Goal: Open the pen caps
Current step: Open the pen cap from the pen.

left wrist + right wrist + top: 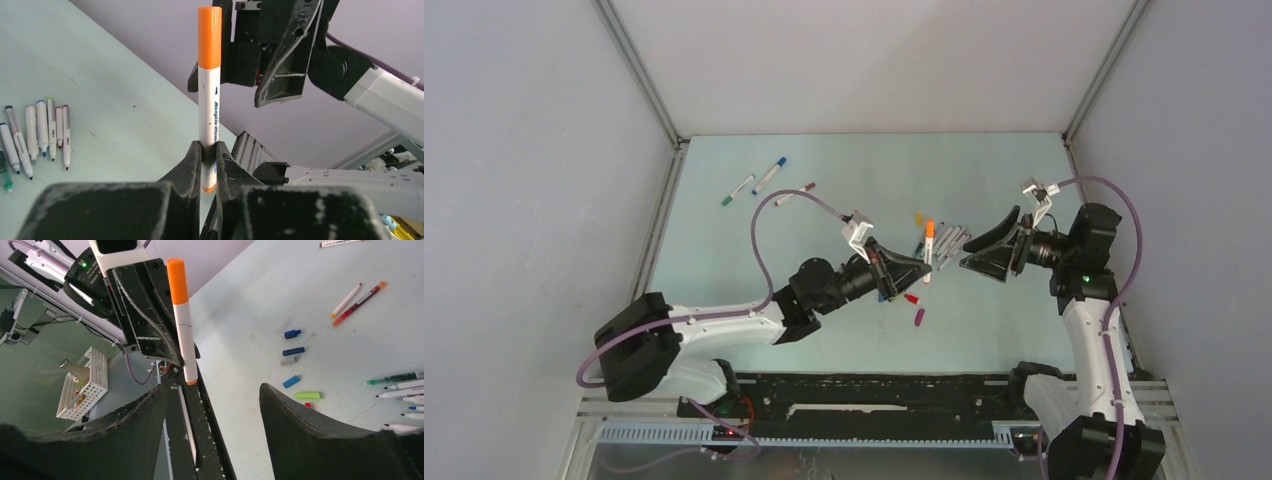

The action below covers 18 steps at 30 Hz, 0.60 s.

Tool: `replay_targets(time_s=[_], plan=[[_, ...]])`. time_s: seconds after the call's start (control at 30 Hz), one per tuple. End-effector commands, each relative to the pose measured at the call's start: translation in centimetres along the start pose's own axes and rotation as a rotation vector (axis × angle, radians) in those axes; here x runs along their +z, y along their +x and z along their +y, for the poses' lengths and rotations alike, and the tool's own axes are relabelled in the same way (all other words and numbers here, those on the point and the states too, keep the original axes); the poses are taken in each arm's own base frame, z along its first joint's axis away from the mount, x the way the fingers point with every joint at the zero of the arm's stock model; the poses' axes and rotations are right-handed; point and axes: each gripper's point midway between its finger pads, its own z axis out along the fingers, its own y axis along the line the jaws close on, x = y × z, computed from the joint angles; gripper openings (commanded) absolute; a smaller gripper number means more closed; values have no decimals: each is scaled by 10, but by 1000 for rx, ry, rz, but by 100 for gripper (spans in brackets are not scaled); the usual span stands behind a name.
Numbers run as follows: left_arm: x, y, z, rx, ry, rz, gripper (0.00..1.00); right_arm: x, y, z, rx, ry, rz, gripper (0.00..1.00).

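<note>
Pen caps (293,351) dot the pale table (844,170); left fingers (187,165) pinch pen (209,100), right fingers (310,430) spread.

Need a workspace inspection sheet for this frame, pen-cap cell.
Surface: pale green table, no spills seen.
Job's things: orange cap still on the pen; loose caps lying on the table.
Clutter: uncapped pens in a row; three more pens at the far left.
Grippers: left gripper shut on the pen, holding it level; right gripper open, facing the pen.
Cables: purple cables, one looping off each arm, no snag seen.
Surroundings: grey walls; wire basket beyond the table edge.
</note>
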Motion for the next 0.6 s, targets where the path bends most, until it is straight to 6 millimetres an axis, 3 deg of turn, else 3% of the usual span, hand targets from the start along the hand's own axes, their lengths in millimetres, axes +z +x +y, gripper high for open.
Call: replay_targets(time_s=[0.0, 0.57], plan=[[20, -36, -25, 19, 49, -122, 0, 8, -15, 1, -12, 23, -23, 69], [47, -29, -33, -12, 38, -110, 0, 23, -18, 15, 49, -18, -25, 56]])
